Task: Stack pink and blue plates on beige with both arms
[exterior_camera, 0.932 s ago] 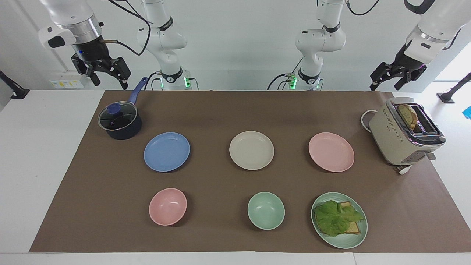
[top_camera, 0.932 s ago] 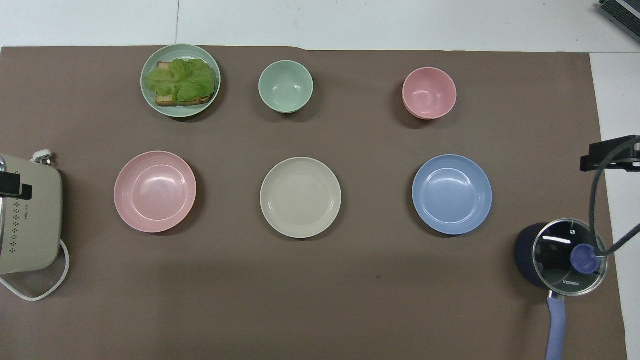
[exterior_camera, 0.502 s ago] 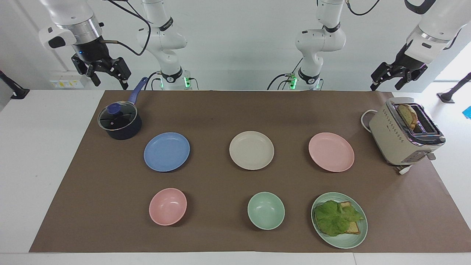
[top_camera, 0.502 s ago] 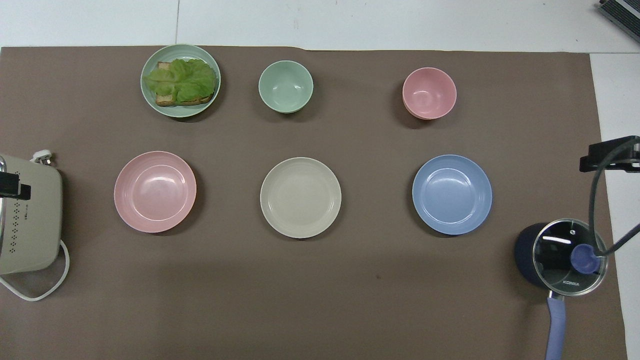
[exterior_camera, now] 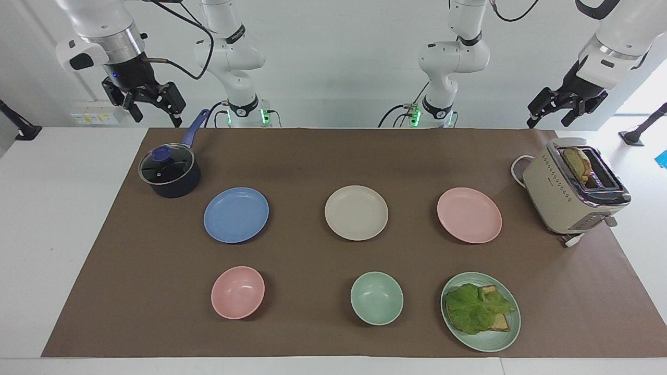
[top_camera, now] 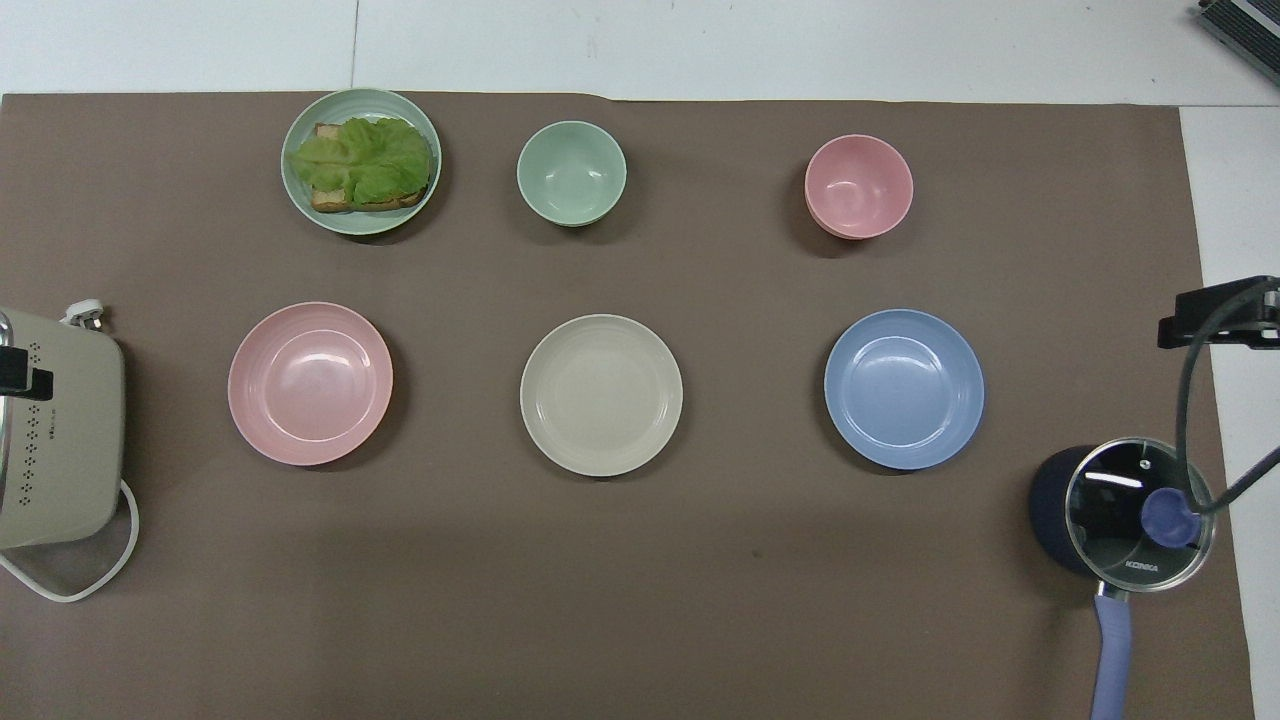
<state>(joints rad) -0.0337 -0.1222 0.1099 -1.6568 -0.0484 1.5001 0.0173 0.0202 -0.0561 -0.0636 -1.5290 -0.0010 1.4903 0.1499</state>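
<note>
Three equal plates lie in a row on the brown mat. The beige plate is in the middle. Toward the left arm's end lies the pink plate, toward the right arm's end the blue plate. My left gripper hangs open and empty high above the toaster end, and only its tip shows from overhead. Up over the table edge beside the saucepan, my right gripper is also open and empty.
A beige toaster with toast stands beside the pink plate. A lidded blue saucepan sits near the blue plate. Farther from the robots are a pink bowl, a green bowl and a green plate with lettuce and toast.
Both raised grippers have drifted very slightly; the left one has edged outward. No plate has moved.
</note>
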